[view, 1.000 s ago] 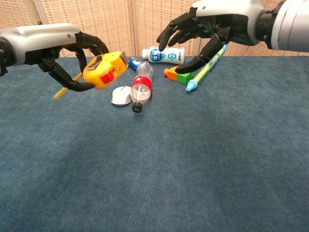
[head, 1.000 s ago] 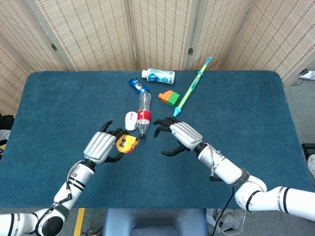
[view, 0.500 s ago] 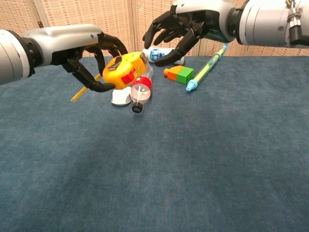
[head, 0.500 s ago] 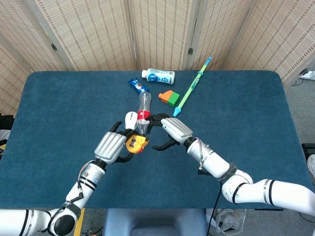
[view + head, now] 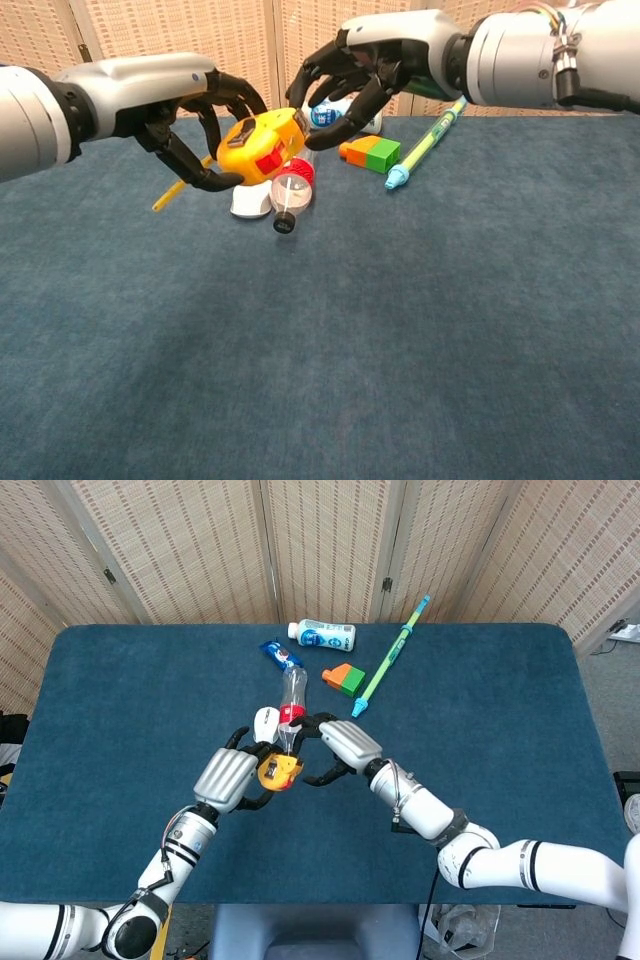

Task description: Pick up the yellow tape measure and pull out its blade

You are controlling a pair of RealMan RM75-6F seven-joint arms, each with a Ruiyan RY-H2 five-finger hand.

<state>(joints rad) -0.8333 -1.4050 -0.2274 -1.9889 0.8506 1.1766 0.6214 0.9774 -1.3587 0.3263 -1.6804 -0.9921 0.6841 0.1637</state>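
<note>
My left hand holds the yellow tape measure up off the table; its red button faces the chest camera. A short yellow strip hangs down to the left below that hand. My right hand hovers just right of the tape measure with its fingers spread and curved toward the case. In the chest view its dark fingertips come right up to the case's right end; contact is unclear. Nothing is in the right hand.
On the blue table behind the hands lie a clear bottle with red label, a white mouse, a white bottle, an orange-green block, a green-blue pen and a blue packet.
My left hand carried the tape measure right toward the centre. My right hand moved left and closed the gap to the case.
</note>
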